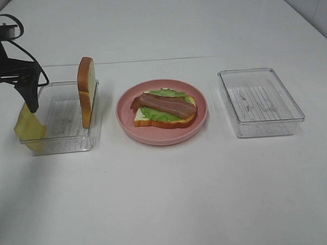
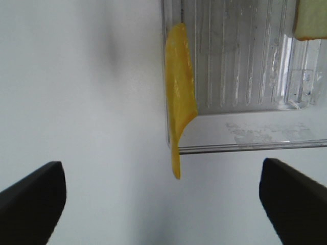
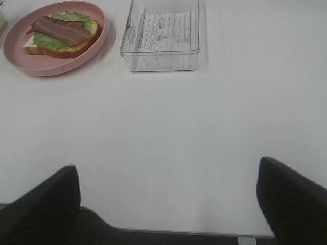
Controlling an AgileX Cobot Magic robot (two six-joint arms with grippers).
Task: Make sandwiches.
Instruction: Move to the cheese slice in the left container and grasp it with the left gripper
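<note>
Because the cheese comes next in my judgement, my left gripper hangs over the outer edge of the left tray, its jaws spread wide and holding nothing. The cheese slice leans on edge against that tray's outer wall, one corner poking over the rim, so it offers a thin edge to pinch rather than lying flat on the ribbed floor. At the tray's other side a bread slice stands upright against the wall nearest the plate, probably waiting to be the lid.

In the middle sits the pink plate, where the sandwich is being stacked. The bottom bread slice lies flat, the lettuce leaf is spread over it, and the bacon lies across the lettuce, one strip partly over the other. The flat layers give the cheese a level place to land.

Further right, well apart from the plate, the right tray has nothing in it that I can see. My right gripper shows only in its own wrist view: released, jaws wide, over bare table at the near side, out of the way.

By count: two trays, one plate, two bread slices, one cheese slice, one lettuce leaf, and what look like two bacon strips. I judge the sandwich a bit over half built.
</note>
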